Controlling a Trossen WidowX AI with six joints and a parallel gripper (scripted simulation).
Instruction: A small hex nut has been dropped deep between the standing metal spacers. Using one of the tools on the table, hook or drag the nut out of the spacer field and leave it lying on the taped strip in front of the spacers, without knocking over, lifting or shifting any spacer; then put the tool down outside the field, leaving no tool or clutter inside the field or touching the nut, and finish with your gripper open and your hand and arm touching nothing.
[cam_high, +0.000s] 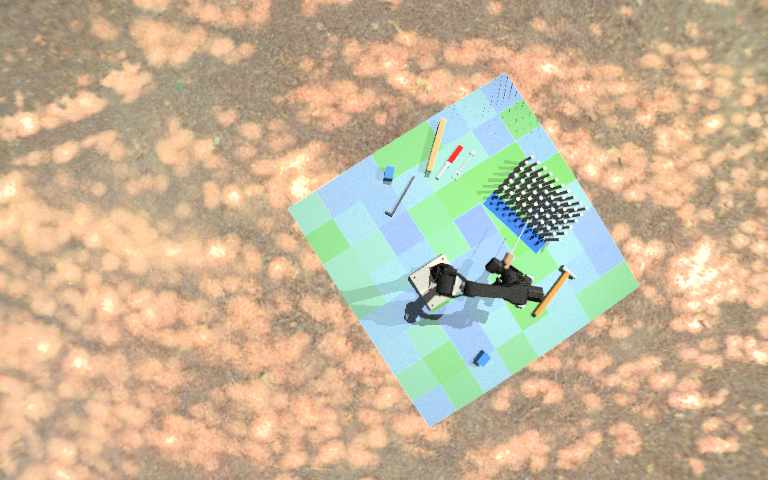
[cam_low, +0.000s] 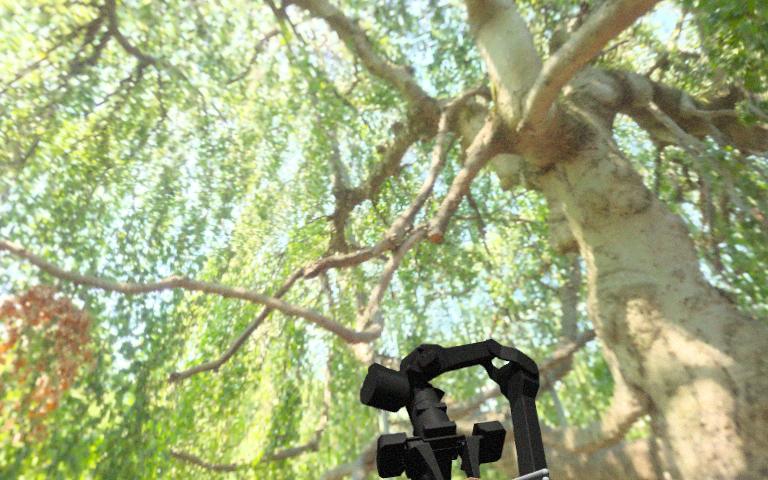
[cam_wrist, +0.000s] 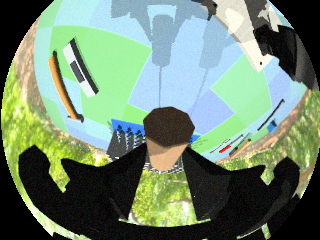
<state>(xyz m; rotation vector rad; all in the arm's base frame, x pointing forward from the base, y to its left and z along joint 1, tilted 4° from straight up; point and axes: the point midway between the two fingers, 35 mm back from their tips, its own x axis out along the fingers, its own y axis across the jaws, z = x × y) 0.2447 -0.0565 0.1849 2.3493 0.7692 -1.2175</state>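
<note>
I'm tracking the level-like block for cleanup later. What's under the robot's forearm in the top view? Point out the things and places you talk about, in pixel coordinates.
Beneath the forearm (cam_high: 492, 290), shadow and mat patches show along its edges. Whatever lies directly underneath is covered there, so I cannot tell from that view.

Spacers (cam_high: 536, 198) (cam_wrist: 120, 145) crowd field; narrow gaps between; blue strip (cam_high: 512, 223) (cam_wrist: 125, 126) alongside.
</note>
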